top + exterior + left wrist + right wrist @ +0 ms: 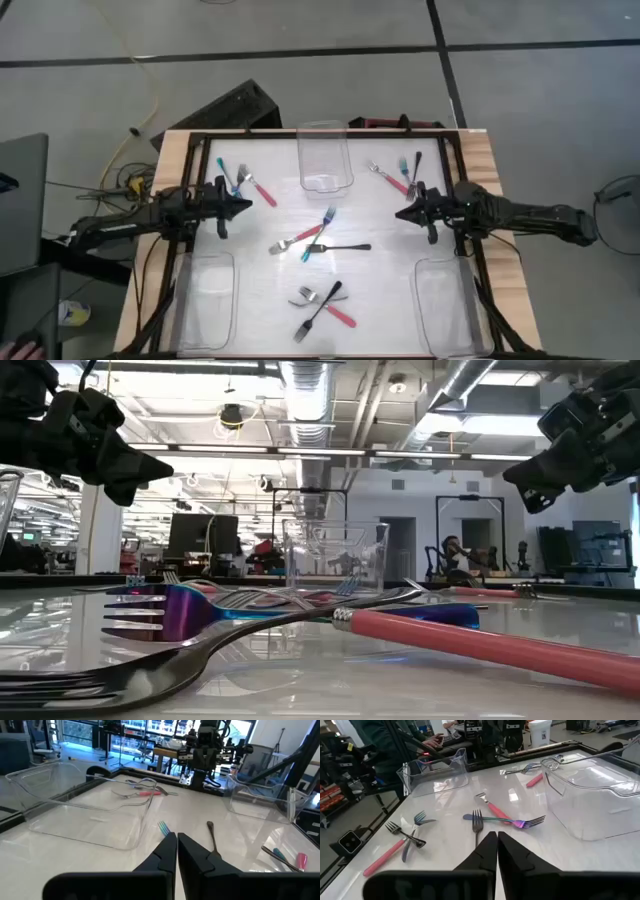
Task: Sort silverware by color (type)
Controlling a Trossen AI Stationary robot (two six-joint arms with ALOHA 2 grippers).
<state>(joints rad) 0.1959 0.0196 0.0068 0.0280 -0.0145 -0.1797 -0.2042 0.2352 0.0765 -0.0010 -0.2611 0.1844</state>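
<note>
Two arms over a white table [380, 300], forks scattered, three clear bins

L gripper [244, 207]: above table's left side, pointing toward centre; jaws closed, holding nothing. Same in wrist view [177, 851], fingers pressed together above tabletop

R gripper [403, 213]: above table's right side, pointing toward centre; jaws closed, nothing held. Confirmed in wrist view [497, 849]

Far bin [323, 155]: at middle of far edge. Near-left bin [205, 300] and near-right bin [443, 305]: at the two near corners. No forks seen in any

Fork groups, high view:
- far-left group [245, 183]: near far-left corner, just beyond L gripper; pink-handled and blue-handled, crossing
- far-right group [397, 176]: near far-right corner, just beyond R gripper; pink-handled, blue-handled, one dark; exact overlap unclear
- centre: pink fork [297, 239] and teal fork [318, 233] crossing; black fork's head crossing the teal handle, lying left-right
- near edge, middle: pink fork [327, 307] crossed by black fork [319, 311]; possibly a third fork under them, cannot tell

Low view: iridescent blue-purple tines, pink handle and black fork close to lens; both grippers up in top corners, clear of table

Right wrist view: person's hand beyond table's far side
</note>
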